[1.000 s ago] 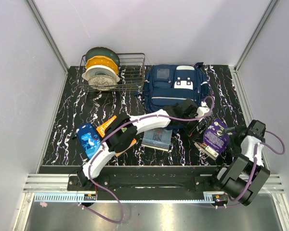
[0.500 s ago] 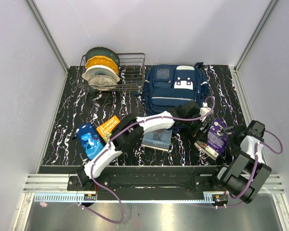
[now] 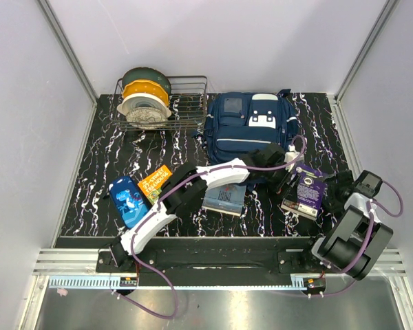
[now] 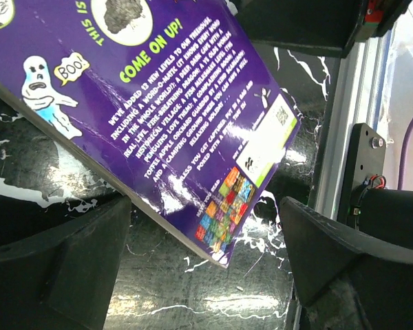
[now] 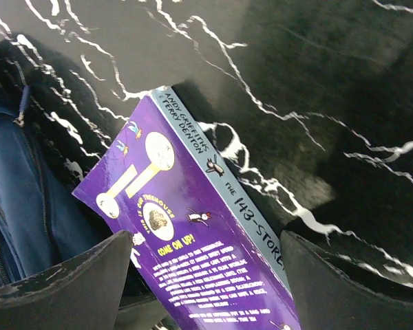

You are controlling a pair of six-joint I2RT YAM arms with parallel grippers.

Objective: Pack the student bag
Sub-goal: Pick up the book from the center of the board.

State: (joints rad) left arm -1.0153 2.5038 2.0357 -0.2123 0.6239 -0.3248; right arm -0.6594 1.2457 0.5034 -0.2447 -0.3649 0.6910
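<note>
Arm: left, stretched rightward | left claw [image 4: 205,206] spread over purple book [image 4: 158,103]

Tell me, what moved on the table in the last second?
The right gripper, open around the purple book, nudged it slightly toward the student bag. The left arm's elbow swung right, uncovering the orange packet. The bag, wire basket and blue packet stayed put.

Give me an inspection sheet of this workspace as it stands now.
Surface: black marbled table.
Job's things: navy backpack lying front-up at the back; purple book tilted near it.
Clutter: wire rack holding plates and bowls; blue packet, orange packet and grey book lying loose.
Grippers: left pincer open at the purple book's corner; right pincer flanks that book, open.
Cables: purple cables run to both pincers.
Surroundings: pale walls, metal rail in front.
</note>
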